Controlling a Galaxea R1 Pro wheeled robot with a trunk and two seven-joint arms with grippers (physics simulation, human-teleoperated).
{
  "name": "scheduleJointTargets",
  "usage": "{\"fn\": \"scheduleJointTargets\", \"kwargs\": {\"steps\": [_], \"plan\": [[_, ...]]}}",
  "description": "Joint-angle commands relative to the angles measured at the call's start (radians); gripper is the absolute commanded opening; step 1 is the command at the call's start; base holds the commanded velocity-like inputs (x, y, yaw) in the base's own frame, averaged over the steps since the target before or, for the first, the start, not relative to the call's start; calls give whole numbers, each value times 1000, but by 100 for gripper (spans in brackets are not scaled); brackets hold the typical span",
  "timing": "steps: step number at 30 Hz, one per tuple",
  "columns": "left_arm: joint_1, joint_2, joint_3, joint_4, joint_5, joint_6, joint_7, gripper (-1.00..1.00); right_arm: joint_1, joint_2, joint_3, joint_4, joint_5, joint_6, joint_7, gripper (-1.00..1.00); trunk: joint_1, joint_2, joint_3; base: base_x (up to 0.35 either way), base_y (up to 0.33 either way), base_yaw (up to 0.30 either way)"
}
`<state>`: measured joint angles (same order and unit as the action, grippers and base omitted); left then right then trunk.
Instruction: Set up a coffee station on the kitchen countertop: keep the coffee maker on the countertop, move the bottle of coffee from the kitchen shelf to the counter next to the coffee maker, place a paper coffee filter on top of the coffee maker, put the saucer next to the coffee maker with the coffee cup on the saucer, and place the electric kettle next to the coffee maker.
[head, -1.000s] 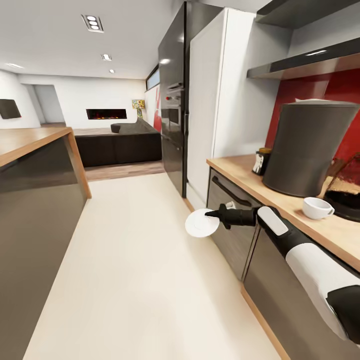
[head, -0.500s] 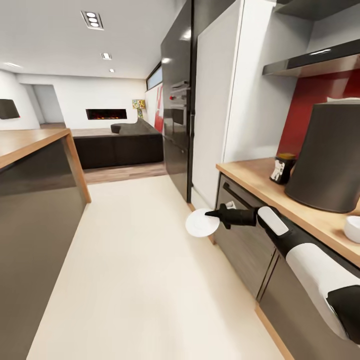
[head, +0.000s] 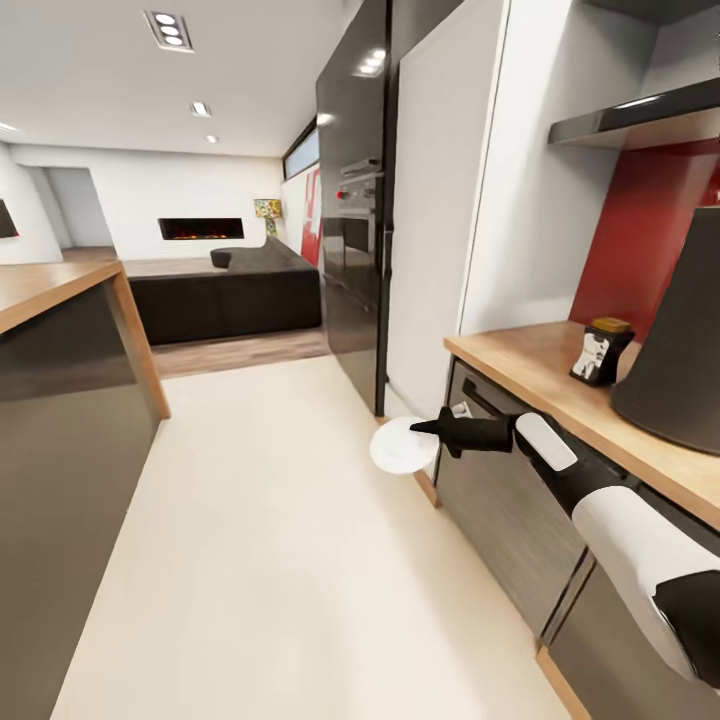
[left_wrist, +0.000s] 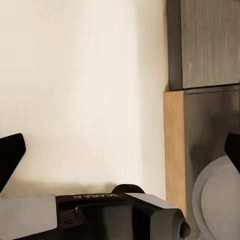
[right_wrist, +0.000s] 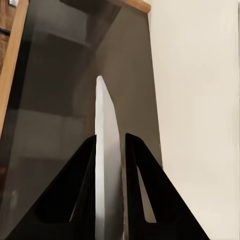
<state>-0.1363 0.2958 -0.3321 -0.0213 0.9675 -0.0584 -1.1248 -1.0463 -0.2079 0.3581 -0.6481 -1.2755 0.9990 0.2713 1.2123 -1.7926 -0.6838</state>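
As the view has moved forward, right end effector (head: 418, 428) still clamps saucer (head: 402, 446), cup gone from sight, left end effector's state unclear.

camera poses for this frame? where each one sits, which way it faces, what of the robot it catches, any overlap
Head view: on the head, facing down the kitchen aisle; right arm and right gripper hold the small round flat white saucer beside the light-brown wood-grain countertop.
Left wrist view: faces pale floor and cabinet edge; left gripper open.
Right wrist view: looks along black fingers clamping the saucer edge-on.
Shared: the saucer.
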Motion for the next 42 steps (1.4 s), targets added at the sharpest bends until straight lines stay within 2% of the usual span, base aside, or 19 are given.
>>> {"fn": "scheduleJointTargets", "kwargs": {"steps": [1,7,23,33,36,40,42], "plan": [[0,0,-8,0,7,-6,-1,100,-1,-1,4,1,5,0,12,-100,1,0,-1,328,158,-207],[0,0,-8,0,7,-6,-1,100,-1,-1,4,1,4,0,12,-100,1,0,-1,208,99,-237],[0,0,-8,0,7,-6,-2,100,-1,-1,4,1,4,0,11,-100,1,0,-1,12,6,-246],[0,0,-8,0,7,-6,-2,100,-1,-1,4,1,1,0,16,-100,1,0,-1,189,184,-32],[0,0,-8,0,7,-6,-2,100,-1,-1,4,1,1,0,46,-100,1,0,-1,245,237,-2],[0,0,-8,0,7,-6,-1,100,-1,-3,5,2,7,1,130,-100,1,0,-1,233,214,-14],[0,0,-8,0,7,-6,-2,100,-1,-3,5,2,7,1,140,-100,1,0,-1,124,100,-120]]}}
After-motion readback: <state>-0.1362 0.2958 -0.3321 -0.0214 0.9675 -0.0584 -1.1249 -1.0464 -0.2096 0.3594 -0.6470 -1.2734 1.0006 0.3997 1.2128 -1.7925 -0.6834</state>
